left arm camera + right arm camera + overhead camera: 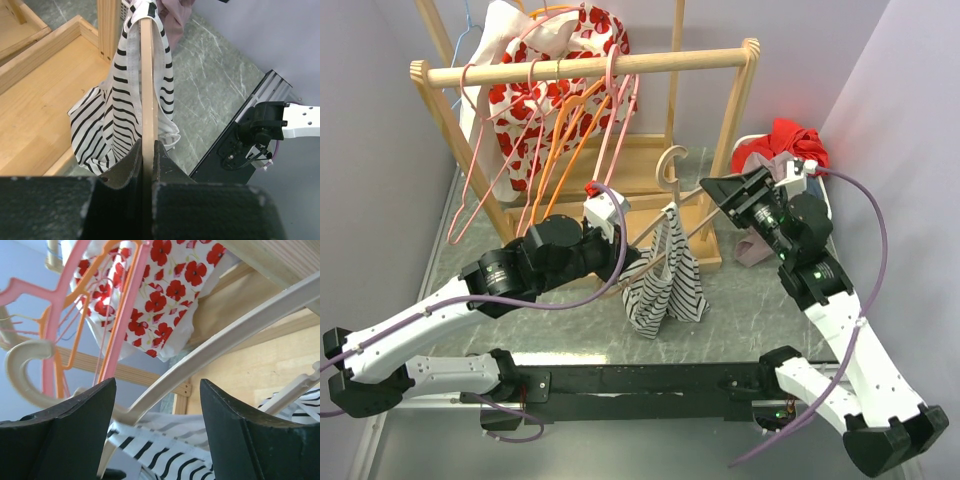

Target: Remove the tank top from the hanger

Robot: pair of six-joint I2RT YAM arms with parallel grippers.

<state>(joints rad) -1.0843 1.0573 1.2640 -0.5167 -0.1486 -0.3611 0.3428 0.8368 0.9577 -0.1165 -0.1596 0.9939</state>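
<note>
The black-and-white striped tank top [665, 278] hangs from a cream hanger [671, 168] held in the air in front of the rack. My left gripper [638, 258] is shut on one end of the hanger. In the left wrist view the hanger's bar [147, 90] runs straight out from between the closed jaws of the left gripper [148, 146], with the tank top [107, 130] draped over it. My right gripper [712, 188] is open beside the hanger's other arm. In the right wrist view the hanger arm [225, 340] and striped fabric [180, 452] lie between the spread fingers of the right gripper [157, 387], untouched.
A wooden clothes rack [590, 68] stands behind, carrying pink and orange hangers [570, 130] and a poppy-print garment [520, 100]. A red cloth [785, 145] and a pink cloth [755, 248] lie at the right. The rack's wooden base [40, 90] sits behind the tank top.
</note>
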